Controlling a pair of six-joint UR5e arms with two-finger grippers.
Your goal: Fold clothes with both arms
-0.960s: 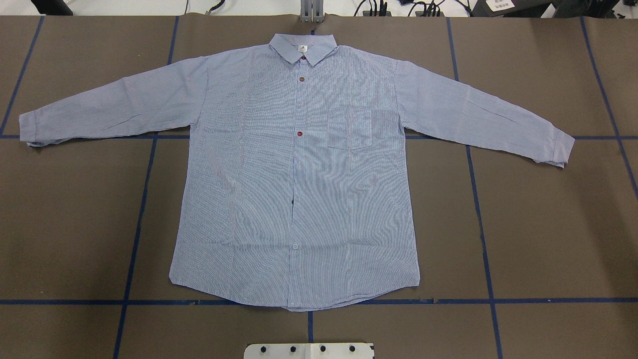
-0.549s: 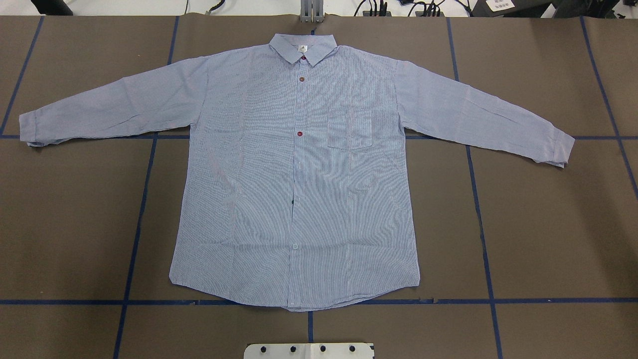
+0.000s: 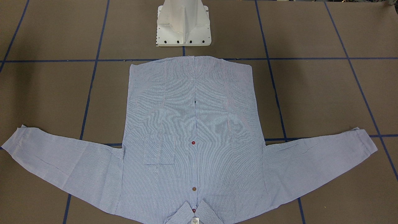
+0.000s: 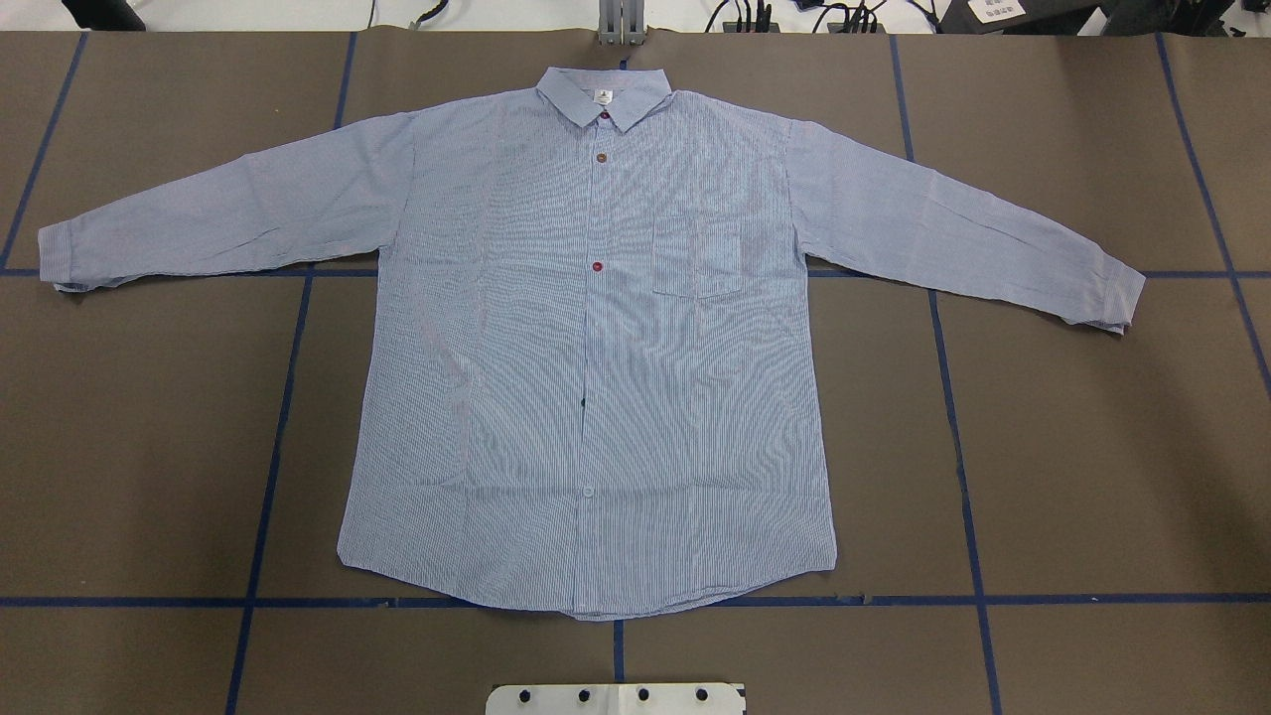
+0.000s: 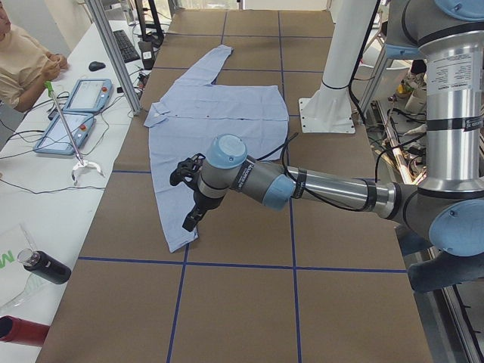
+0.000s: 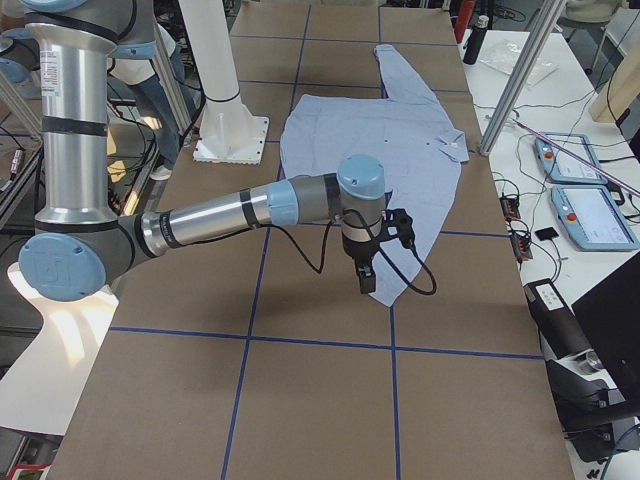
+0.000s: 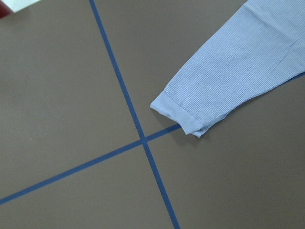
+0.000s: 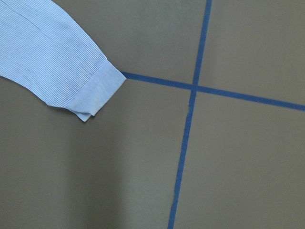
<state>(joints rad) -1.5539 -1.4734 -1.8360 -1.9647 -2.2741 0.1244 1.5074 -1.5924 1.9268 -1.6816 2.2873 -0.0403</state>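
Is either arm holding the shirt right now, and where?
Nothing is held. The shirt lies flat, both cuffs free on the table; left gripper and right gripper hang near them.

Overhead and front views oppose, sharing the shirt (image 4: pixel 596 348); wrist cameras look down, perhaps closely.

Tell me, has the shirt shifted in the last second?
No. The shirt lies unmoved: its hem and cuffs meet the blue tape lines at the same spots.
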